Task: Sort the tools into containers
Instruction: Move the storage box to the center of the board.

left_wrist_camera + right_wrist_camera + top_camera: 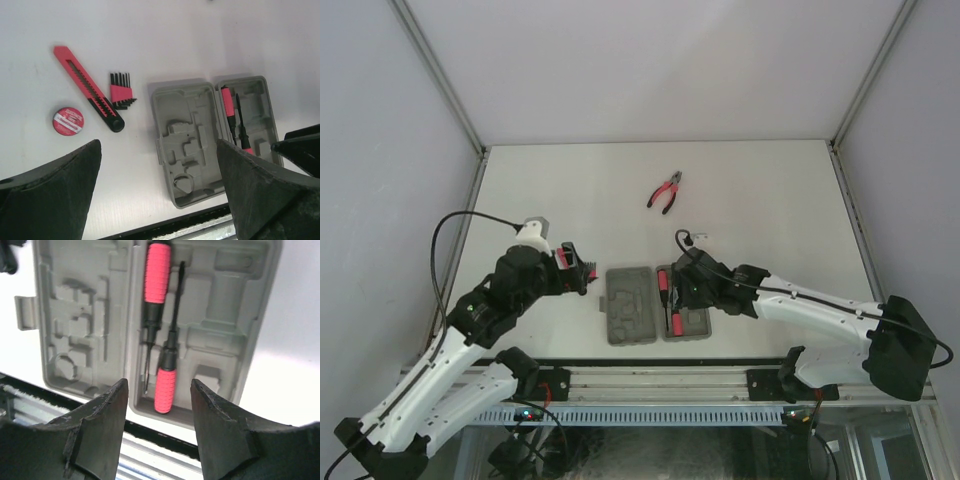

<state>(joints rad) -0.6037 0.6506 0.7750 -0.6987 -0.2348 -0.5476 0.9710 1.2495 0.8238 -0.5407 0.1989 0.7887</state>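
Over case (pixel 235 315) at surface's (pixel 770 190) near edge, right jaws half open; left jaws released; crowded screwdrivers (pixel 157 270) may sit unseated.

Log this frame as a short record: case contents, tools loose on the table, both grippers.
case: grey plastic hinged tool case, open flat
right half: two red-handled screwdrivers in slots
left half: moulded slots bare
loose left of case: red snap-off utility knife, black hex keys in red holder, small round red disc
loose farther back: red-handled pliers
left gripper: open, empty, left of case
right gripper: half open, empty, above right half
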